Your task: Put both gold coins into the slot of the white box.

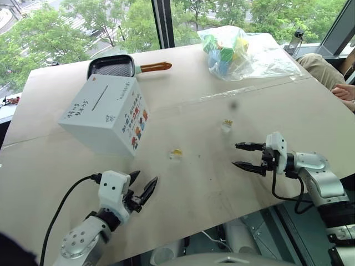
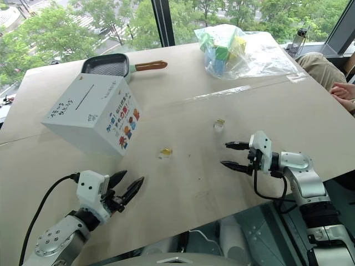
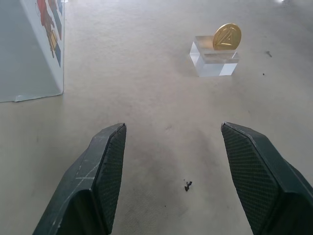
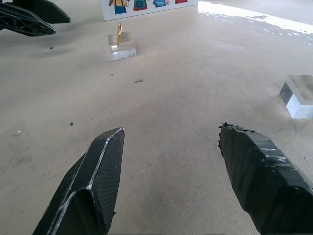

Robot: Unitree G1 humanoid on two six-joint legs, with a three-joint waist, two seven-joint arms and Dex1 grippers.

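Beige table (image 1: 222, 183) carries our box (image 1: 108, 113), slot (image 1: 100, 96) on top. Both coins (image 1: 176, 151) (image 1: 227, 122) stand on clear blocks between our spread, empty left claw (image 1: 141, 191) and right claw (image 1: 241, 155).

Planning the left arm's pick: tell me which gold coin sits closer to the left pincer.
The coin nearer the white box, ahead of the left pincer; the other coin stands farther toward the right pincer.

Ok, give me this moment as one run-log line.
left end effector: open, empty | right end effector: open, empty | gold coins: upright on clear stands, on table | white box: slot on top
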